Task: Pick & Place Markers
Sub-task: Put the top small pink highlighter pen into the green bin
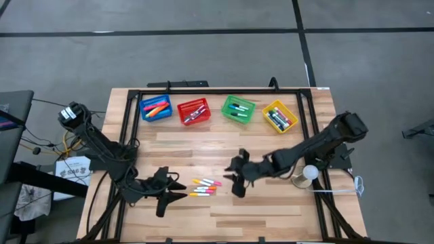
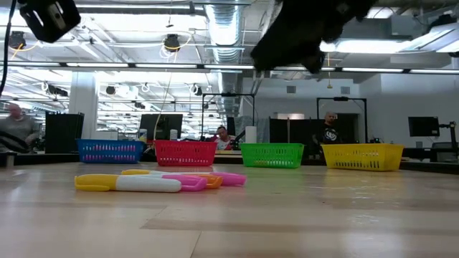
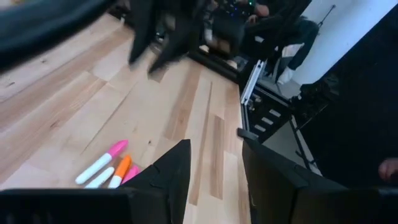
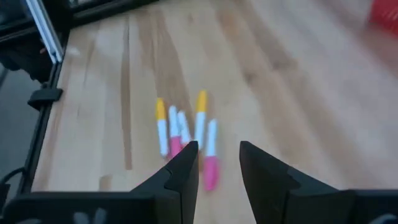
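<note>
High view: four baskets (image 1: 195, 110) (mesh), loose markers (image 1: 205, 186)

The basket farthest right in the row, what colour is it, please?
Yellow basket; the low view shows it best.

markers (image 1: 205, 186) | white-bodied, pink/orange/yellow caps | lying flat, clustered mid-table

My left arm reaches in from the table's left edge, elbow low, with my left gripper (image 1: 178, 189) near the front edge, left of centre; its fingers (image 3: 171, 171) stand apart and hold nothing. My right arm extends from the right edge toward the table's centre. My right gripper (image 1: 232, 177) hangs above the tabletop, its fingers (image 4: 186, 163) parted and empty.
</note>
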